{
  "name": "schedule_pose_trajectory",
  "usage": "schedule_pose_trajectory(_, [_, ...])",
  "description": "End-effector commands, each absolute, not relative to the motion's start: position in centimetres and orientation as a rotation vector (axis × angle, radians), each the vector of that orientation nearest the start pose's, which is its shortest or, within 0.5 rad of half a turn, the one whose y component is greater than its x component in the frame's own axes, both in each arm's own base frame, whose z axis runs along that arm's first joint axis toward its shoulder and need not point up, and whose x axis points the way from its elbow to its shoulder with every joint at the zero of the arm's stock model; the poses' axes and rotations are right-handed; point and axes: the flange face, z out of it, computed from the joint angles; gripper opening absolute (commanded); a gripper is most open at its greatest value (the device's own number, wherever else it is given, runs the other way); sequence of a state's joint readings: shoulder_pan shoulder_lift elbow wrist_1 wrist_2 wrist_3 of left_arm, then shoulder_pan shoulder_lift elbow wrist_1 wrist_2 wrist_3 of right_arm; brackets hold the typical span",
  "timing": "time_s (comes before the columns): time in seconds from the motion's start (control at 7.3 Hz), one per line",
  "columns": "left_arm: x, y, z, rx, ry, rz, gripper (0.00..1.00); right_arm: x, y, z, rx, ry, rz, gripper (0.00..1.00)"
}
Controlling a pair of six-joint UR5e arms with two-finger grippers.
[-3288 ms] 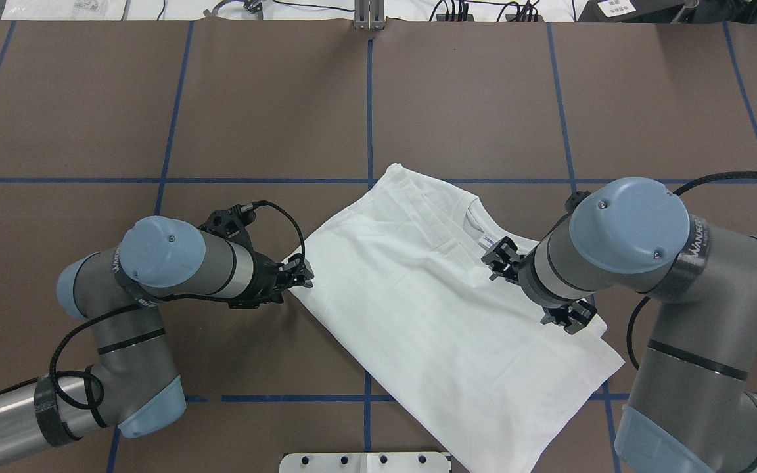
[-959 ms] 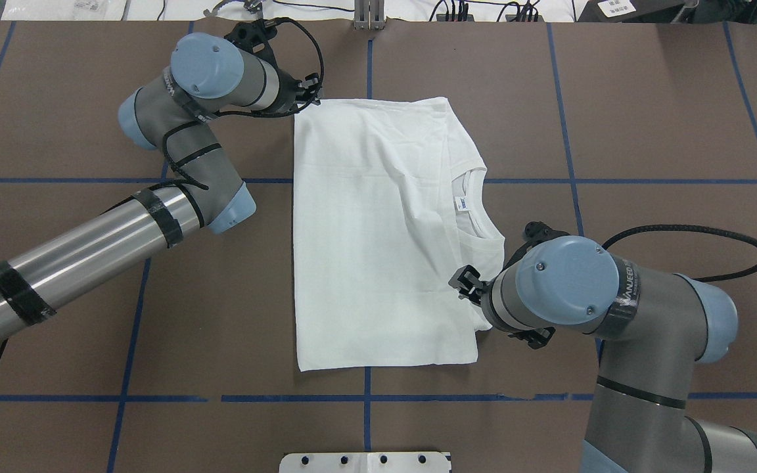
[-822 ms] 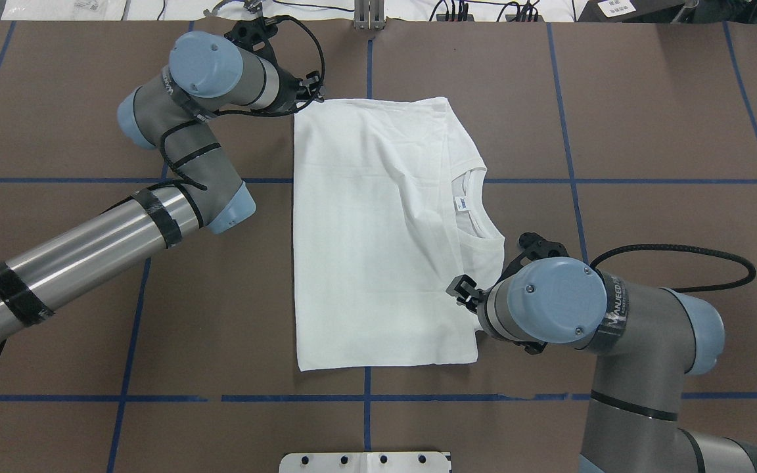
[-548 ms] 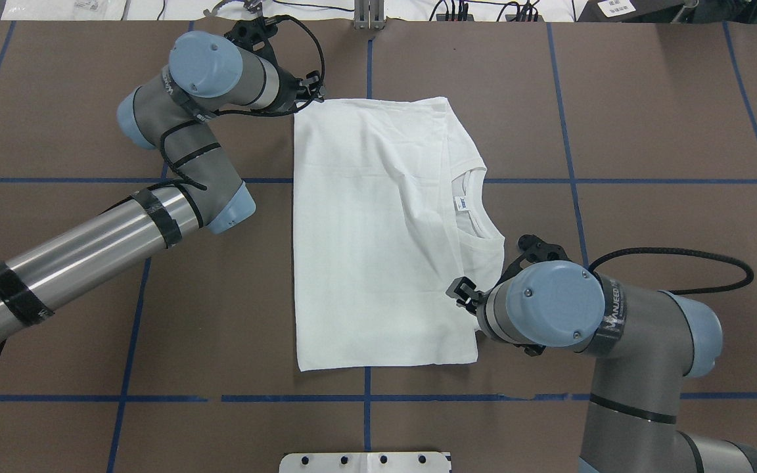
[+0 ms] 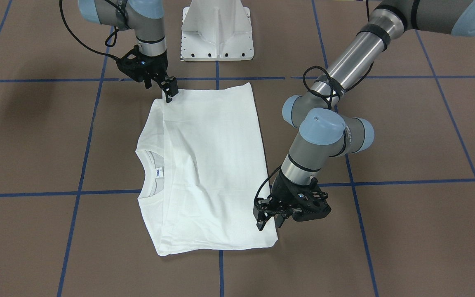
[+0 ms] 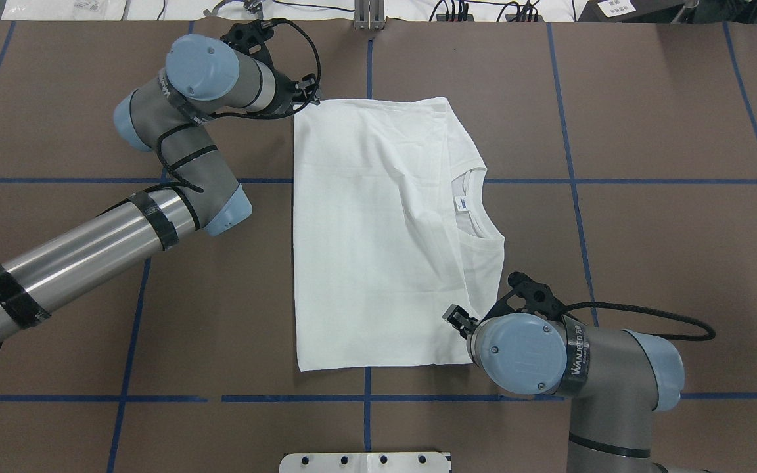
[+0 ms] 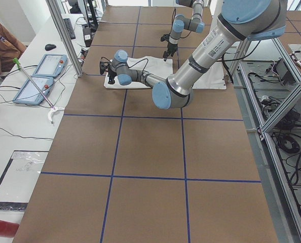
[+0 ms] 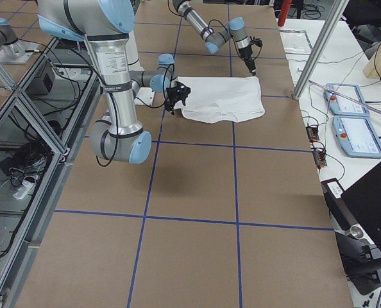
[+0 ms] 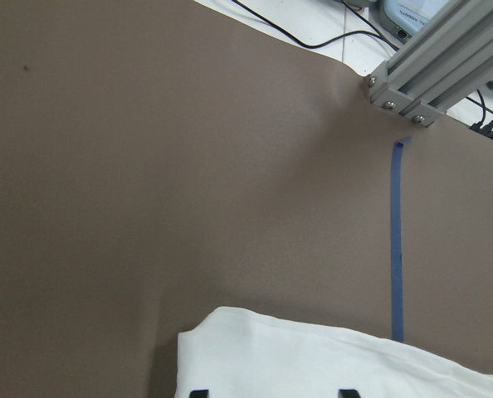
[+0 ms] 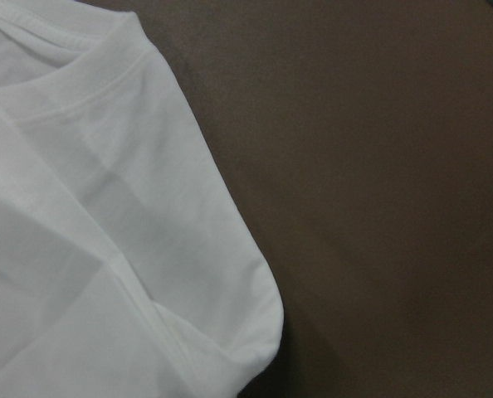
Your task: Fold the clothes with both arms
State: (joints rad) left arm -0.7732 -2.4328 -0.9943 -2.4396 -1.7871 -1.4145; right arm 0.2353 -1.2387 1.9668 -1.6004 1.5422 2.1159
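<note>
Though printed blue, T-shirt [image 6: 365,249] label [image 6: 462,204] is illegible

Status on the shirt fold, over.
Black left gripper open at far left corner of the white folded T-shirt. Black right gripper open at its near right corner. Shirt flat on brown table, nothing on it.

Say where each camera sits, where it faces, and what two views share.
Front-facing: across the table, facing robot; left arm, right arm, T-shirt.
Overhead: behind robot, looking down; both arms.
Exterior left: table's left end; left arm near.
Exterior right: opposite end; right arm near.
Left wrist: over T-shirt corner; fingertips.
Right wrist: over T-shirt edge; nothing.
First two share the neck label.
</note>
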Motion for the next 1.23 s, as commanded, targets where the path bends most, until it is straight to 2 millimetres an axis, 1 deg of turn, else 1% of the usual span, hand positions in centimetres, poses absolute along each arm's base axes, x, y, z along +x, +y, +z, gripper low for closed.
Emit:
schedule_pose_trajectory(0.0, [51.4,-65.6,28.8,0.340,1.113,-0.421,0.61,-53.1,-26.6,31.8,-0.085,-0.725,0.775,0.94])
schedule_pose_trajectory(0.14, [51.4,-65.6,29.0,0.340,1.110,-0.421,0.61,-52.8,-27.3,31.8,-0.072,-0.728,0.791,0.60])
schedule_pose_trajectory(0.27, [51.4,-65.6,29.0,0.340,1.110,-0.421,0.61,-52.5,-27.9,31.3,-0.068,-0.738,0.803,0.01])
schedule_pose_trajectory(0.41, [51.4,-65.6,29.0,0.340,1.110,-0.421,0.61,-52.5,-28.0,31.2,-0.066,-0.740,0.797,0.00])
schedule_pose_trajectory(0.55, [51.3,-65.4,30.2,0.333,1.099,-0.422,0.61,-52.4,-28.1,30.9,-0.067,-0.748,0.799,0.00])
schedule_pose_trajectory(0.68, [51.1,-65.3,30.5,0.334,1.097,-0.423,0.61,-52.4,-28.1,30.8,-0.067,-0.749,0.799,0.00])
schedule_pose_trajectory(0.82, [51.0,-65.2,30.1,0.335,1.103,-0.420,0.61,-51.9,-28.0,30.2,-0.073,-0.763,0.799,0.00])
schedule_pose_trajectory(0.96, [50.8,-65.0,29.4,0.341,1.115,-0.418,0.61,-50.8,-27.8,29.3,-0.079,-0.783,0.804,0.00])
schedule_pose_trajectory(1.1, [50.0,-63.4,28.3,0.349,1.150,-0.404,0.61,-51.3,-25.7,29.1,-0.104,-0.783,0.797,0.00])
